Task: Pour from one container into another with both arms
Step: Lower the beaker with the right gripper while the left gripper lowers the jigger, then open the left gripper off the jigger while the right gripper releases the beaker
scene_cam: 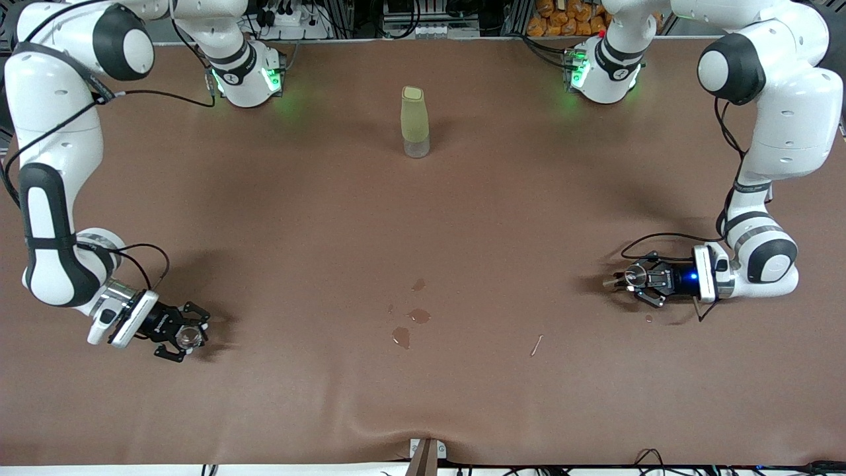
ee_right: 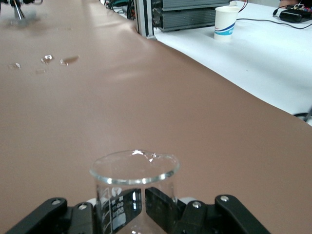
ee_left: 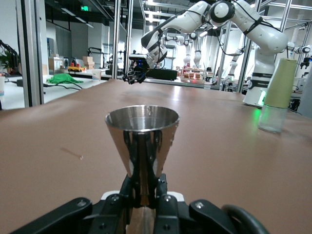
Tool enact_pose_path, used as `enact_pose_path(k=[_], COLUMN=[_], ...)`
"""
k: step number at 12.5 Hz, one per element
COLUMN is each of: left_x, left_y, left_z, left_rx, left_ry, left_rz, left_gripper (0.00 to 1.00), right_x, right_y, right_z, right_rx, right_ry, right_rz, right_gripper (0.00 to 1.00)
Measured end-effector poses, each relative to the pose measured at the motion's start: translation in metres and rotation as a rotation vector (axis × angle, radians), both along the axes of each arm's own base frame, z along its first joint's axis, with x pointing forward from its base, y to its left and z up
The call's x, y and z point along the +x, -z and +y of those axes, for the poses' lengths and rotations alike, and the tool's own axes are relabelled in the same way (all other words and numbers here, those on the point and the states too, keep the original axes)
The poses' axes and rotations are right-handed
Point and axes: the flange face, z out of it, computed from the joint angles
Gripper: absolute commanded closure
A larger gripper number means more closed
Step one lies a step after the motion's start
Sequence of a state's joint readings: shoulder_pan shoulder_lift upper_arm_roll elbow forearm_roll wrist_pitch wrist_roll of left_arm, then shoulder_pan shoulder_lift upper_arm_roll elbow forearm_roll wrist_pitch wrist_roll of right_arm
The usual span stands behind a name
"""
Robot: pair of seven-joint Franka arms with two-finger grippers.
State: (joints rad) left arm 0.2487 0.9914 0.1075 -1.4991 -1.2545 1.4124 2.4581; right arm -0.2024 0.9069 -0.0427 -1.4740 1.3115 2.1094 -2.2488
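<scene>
The left gripper (scene_cam: pixel 628 277), low over the worktop (scene_cam: pixel 423 218) at the left arm's end, has its fingers closed on a shiny steel jigger (ee_left: pixel 142 146), a cone standing upright with its mouth up. The right gripper (scene_cam: pixel 188 334), low over the right arm's end, clamps a clear glass beaker (ee_right: pixel 132 187), also upright, with a pouring lip. A tall pale-green bottle (scene_cam: pixel 415 122) stands between the bases. Small wet puddles (scene_cam: pixel 410 324) lie mid-worktop.
</scene>
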Motion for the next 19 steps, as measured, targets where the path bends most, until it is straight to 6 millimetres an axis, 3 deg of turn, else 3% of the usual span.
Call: enact_pose_path(k=[3, 5, 6, 7, 9, 10, 14, 16, 18, 19], left_x=[-0.007, -0.007, -0.007, -0.007, -0.009, -0.011, -0.02, -0.023, -0.024, -0.025], left_y=[0.002, 0.002, 0.002, 0.002, 0.004, 0.005, 0.009, 0.011, 0.011, 0.011], left_z=[0.016, 0.015, 0.015, 0.015, 0.016, 0.019, 0.033, 0.037, 0.04, 0.04], left_rx=[0.012, 0.01, 0.009, 0.008, 0.009, 0.015, 0.034, 0.043, 0.047, 0.046], left_ry=[0.004, 0.008, 0.01, 0.01, 0.01, 0.015, 0.024, 0.033, 0.033, 0.033], left_rz=[-0.002, -0.009, -0.017, -0.019, -0.02, -0.016, -0.005, 0.001, 0.003, 0.007], left_gripper=[1.0, 1.0, 1.0, 0.96, 0.87, 0.77, 0.76, 0.7, 0.0, 0.0], right_x=[-0.01, -0.013, -0.014, -0.015, -0.016, -0.016, -0.017, -0.017, -0.014, -0.013], right_y=[0.042, 0.05, 0.05, 0.05, 0.051, 0.053, 0.056, 0.056, 0.052, 0.05], right_z=[-0.031, -0.04, -0.043, -0.046, -0.052, -0.056, -0.058, -0.057, -0.056, -0.056], right_rx=[-0.006, 0.035, 0.035, 0.035, 0.057, 0.073, 0.098, 0.126, 0.163, 0.177], right_ry=[0.018, 0.027, 0.032, 0.037, 0.081, 0.107, 0.14, 0.159, 0.182, 0.188], right_rz=[-0.039, -0.061, -0.062, -0.063, -0.068, -0.071, -0.056, -0.02, 0.024, 0.044], right_gripper=[1.0, 1.0, 0.35, 0.0, 0.0, 0.0, 0.0, 0.0, 0.0, 0.0])
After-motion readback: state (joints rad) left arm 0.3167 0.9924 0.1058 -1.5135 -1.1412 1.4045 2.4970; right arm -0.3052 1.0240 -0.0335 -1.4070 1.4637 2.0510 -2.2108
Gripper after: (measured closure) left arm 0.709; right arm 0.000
